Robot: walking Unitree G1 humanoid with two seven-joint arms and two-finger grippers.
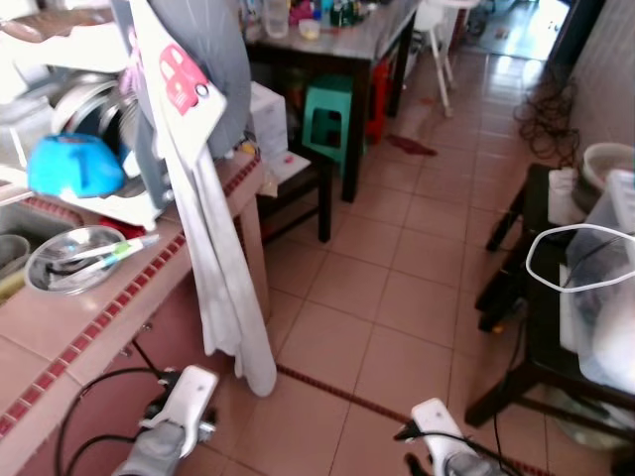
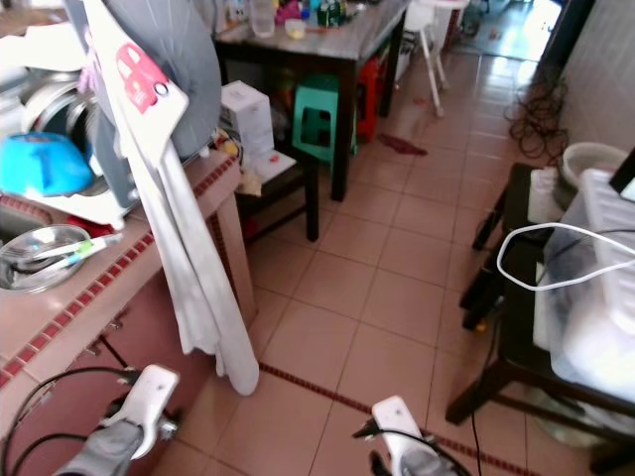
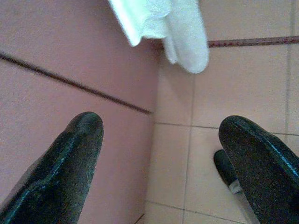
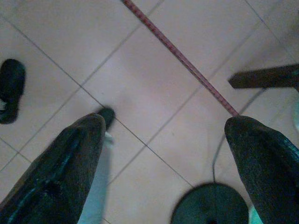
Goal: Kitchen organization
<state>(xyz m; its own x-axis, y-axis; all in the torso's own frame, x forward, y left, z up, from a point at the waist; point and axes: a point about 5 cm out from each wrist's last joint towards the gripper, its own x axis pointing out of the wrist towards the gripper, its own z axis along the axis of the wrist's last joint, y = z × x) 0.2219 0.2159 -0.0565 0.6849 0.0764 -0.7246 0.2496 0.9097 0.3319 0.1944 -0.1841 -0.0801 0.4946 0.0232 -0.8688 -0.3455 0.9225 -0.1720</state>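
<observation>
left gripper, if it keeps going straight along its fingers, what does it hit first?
Probably the floor tile at the foot of the pink counter wall. The left gripper hangs open, pointing down; nothing lies between its fingers. The white cloth hangs off that line. Depth is unclear.

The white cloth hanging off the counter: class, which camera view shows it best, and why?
The left eye view shows the white cloth best: its full drape from the counter toward the floor. The right eye view shows much the same. The left wrist view catches its bottom end beyond the open fingers of the left gripper.
</observation>
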